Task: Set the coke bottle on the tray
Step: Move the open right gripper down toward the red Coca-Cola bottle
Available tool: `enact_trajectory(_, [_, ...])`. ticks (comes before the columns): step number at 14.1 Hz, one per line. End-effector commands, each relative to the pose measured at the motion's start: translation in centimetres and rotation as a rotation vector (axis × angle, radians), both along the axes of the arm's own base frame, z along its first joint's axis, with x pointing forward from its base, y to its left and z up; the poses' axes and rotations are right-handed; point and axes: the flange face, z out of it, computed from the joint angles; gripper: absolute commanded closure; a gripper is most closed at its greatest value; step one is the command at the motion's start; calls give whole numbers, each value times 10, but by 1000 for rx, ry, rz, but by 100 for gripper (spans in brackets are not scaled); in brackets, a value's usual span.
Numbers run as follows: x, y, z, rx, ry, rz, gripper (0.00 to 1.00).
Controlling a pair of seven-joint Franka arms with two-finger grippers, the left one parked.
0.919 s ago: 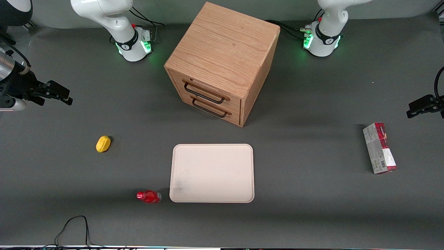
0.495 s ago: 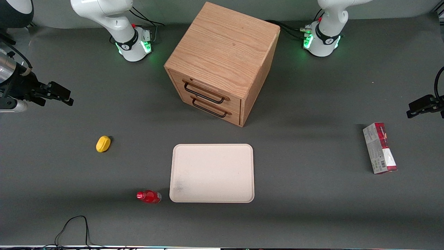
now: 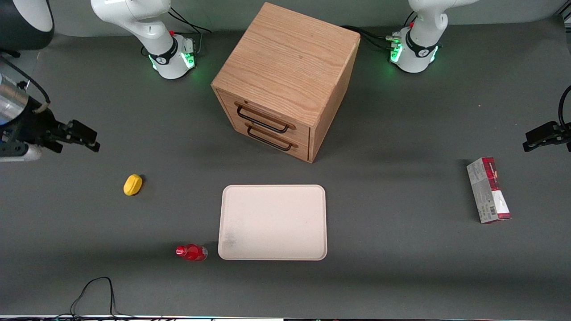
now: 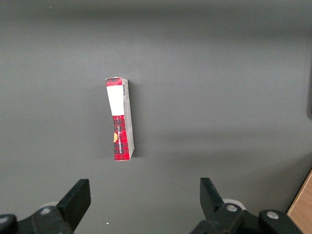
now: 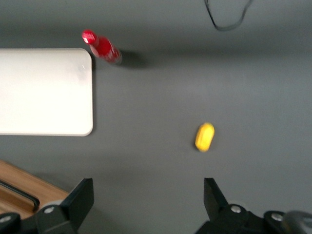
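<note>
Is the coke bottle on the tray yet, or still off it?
Off it. The coke bottle stands on the table beside the tray, just outside its rim. The claw, fingers open, hangs well away, holding nothing.

end effector (image 3: 84, 136) moved nearer the front camera, closer to the yellow lump (image 3: 133, 184), fingers spread

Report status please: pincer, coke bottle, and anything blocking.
Pincer open, empty, high above table at working arm's end. Coke bottle on table beside tray, not on it. Yellow lump lies apart; nothing blocking.
</note>
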Motion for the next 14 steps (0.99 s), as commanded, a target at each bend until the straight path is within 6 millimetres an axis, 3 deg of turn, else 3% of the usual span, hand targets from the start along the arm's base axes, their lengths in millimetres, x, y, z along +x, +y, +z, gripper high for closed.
enact_trajectory(1, [66,24,-13,18,-33,2,0])
enact_trajectory(3, [93,48,-33,39,-78,34,0])
enact_trajectory(5, [116,73,-66,72,-127,45,0])
enact_trajectory(8, [149,101,-141,115,-176,49,0])
enact_trajectory(11, [164,115,-211,60,-189,105,0])
enact_trajectory(14, [168,120,-256,69,-207,113,0])
